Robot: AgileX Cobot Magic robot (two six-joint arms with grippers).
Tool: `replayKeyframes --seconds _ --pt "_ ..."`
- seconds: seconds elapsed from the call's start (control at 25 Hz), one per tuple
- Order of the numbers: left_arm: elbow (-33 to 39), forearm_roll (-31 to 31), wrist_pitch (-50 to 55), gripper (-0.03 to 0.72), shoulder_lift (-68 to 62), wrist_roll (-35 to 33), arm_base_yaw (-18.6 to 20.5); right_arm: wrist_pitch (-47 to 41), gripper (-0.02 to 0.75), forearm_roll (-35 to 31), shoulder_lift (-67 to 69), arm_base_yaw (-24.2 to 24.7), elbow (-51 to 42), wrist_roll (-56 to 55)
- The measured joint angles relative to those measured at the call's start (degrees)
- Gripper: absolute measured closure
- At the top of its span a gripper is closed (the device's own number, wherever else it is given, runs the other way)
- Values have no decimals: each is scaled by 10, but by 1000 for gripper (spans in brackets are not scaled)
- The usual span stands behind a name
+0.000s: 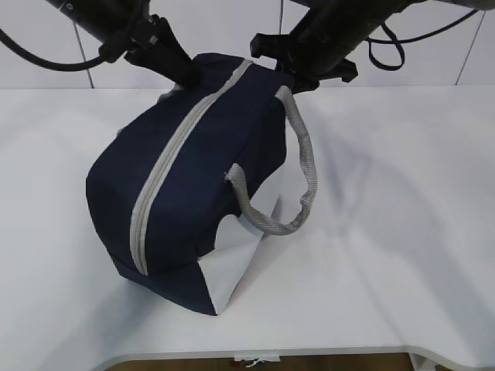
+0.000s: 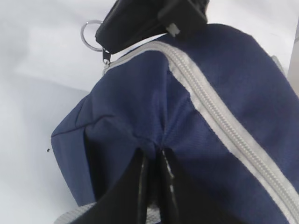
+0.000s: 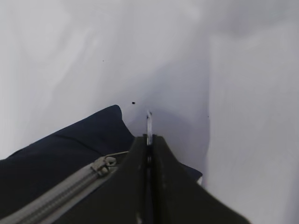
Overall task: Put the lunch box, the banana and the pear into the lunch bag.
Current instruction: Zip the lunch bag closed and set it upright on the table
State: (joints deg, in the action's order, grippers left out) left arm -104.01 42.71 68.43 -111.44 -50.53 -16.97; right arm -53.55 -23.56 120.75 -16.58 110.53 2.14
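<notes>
Zipper step: left gripper fingers pinching lunch bag fabric; right gripper fingers clamping ring pull at 12 o'clock end. Next: let go of ring pull, then fabric.

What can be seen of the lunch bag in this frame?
The lunch bag is a boxy navy fabric bag with a white end panel, lying on the white table. Its grey zipper looks closed along its visible length; a grey handle loops off one side. The left gripper is shut on a pinch of navy fabric. The right gripper is shut on the ring pull at the zipper's far end.
</notes>
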Motion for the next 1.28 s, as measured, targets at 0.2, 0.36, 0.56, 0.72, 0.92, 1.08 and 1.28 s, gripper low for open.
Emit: replayKeyframes --seconds 0.2,0.36,0.56,0.72,0.92,1.08,1.28 --pt "0 0 8 677 3 0 0 -9 724 0 8 2 13 12" --pt "0 -3 8 677 3 0 0 -28 724 -3 26 6 14 12" --pt "0 -5 8 677 3 0 0 -36 724 -4 27 6 25 12" --pt "0 -5 8 677 3 0 0 -45 724 -2 27 6 29 12" --pt "0 -5 8 677 3 0 0 -50 671 -2 27 7 29 12" --pt "0 -5 9 677 3 0 0 -55 514 3 27 9 33 12" --pt "0 -5 8 677 3 0 0 -80 393 4 27 9 70 12"
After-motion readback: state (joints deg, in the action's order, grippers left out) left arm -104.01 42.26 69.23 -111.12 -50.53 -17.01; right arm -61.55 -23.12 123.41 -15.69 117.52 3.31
